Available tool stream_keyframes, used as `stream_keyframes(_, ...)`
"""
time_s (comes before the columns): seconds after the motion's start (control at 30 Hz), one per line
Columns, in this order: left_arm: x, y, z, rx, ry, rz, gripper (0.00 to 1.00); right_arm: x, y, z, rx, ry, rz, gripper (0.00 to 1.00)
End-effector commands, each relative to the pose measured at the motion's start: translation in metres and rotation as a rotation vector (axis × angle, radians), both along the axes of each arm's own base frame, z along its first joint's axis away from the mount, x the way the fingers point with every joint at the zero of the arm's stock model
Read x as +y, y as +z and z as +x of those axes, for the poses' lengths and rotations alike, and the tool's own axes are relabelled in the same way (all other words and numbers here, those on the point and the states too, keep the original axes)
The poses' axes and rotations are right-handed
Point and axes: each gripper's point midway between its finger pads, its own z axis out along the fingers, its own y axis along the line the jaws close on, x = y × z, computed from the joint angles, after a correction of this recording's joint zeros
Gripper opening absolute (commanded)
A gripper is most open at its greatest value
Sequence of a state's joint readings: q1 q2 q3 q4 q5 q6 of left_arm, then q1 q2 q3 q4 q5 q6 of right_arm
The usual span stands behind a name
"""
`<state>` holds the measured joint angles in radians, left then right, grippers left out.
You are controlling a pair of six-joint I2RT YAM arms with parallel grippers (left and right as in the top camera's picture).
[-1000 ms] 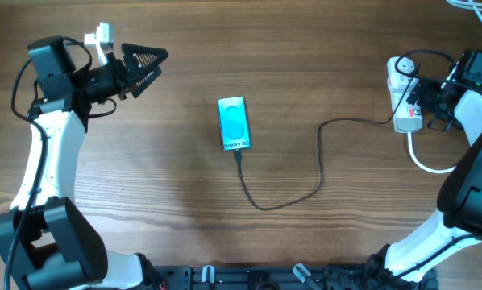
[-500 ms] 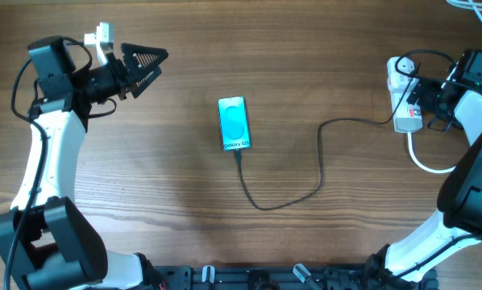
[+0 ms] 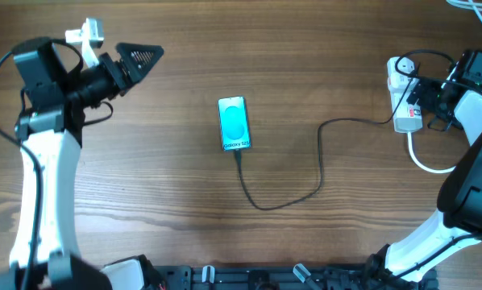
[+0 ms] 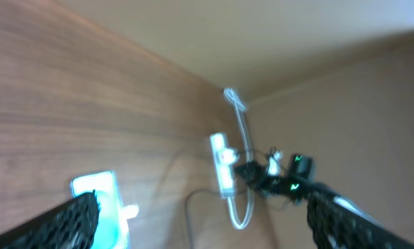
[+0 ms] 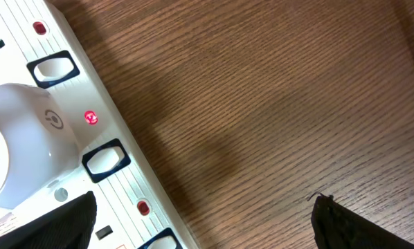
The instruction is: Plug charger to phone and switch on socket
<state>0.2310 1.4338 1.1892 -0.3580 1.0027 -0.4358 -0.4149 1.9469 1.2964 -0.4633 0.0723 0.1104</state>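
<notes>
Overhead: left gripper [image 3: 148, 58] and right gripper [image 5: 200, 207] gape empty; limp, light charger [image 3: 320, 161] likely grips best at its stiff tip by the phone [image 3: 234, 123].

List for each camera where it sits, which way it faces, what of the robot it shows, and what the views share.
Overhead: above the table, looking straight down; shows left gripper, right gripper, phone, charger, socket.
Left wrist: raised, facing across the table toward the right arm; own fingers at the bottom corners; blurred.
Right wrist: close over the socket, facing down; own fingers at the bottom corners.
Shared: the socket shows in all three; the phone in overhead and left wrist.
</notes>
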Motion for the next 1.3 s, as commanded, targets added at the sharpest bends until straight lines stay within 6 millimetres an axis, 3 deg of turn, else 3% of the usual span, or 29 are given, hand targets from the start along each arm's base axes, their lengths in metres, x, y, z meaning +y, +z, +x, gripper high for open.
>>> stream_keyframes(0.0, 0.000, -0.013, -0.009, -0.094, 0.049, 0.279, 1.00, -0.003, 0.004, -0.002, -0.003, -0.003, -0.018, 1.00)
stream_keyframes(0.1, 0.004, -0.037, -0.007, -0.116, 0.132, 0.383, 1.00, -0.003, 0.004, -0.002, -0.003, -0.003, -0.018, 1.00)
stream_keyframes(0.3, -0.008, -0.085, -0.018, -0.287, 0.171, 0.422, 1.00, -0.003, 0.004, -0.002, -0.003, -0.003, -0.017, 0.99)
stream_keyframes(0.53, -0.006, -0.155, -0.072, -0.282, 0.203, 0.443, 1.00, -0.003, 0.004, -0.002, -0.003, -0.003, -0.018, 1.00)
stream_keyframes(0.63, -0.004, -0.176, -0.093, -0.251, 0.210, 0.453, 1.00, -0.003, 0.004, -0.002, -0.003, -0.003, -0.018, 1.00)
stream_keyframes(0.93, -0.003, -0.204, -0.131, -0.258, 0.233, 0.465, 1.00, -0.003, 0.004, -0.002, -0.003, -0.003, -0.018, 1.00)
stream_keyframes(1.27, 0.008, -0.192, -0.148, -0.277, 0.307, 0.504, 1.00, -0.003, 0.004, -0.002, -0.003, -0.002, -0.018, 1.00)
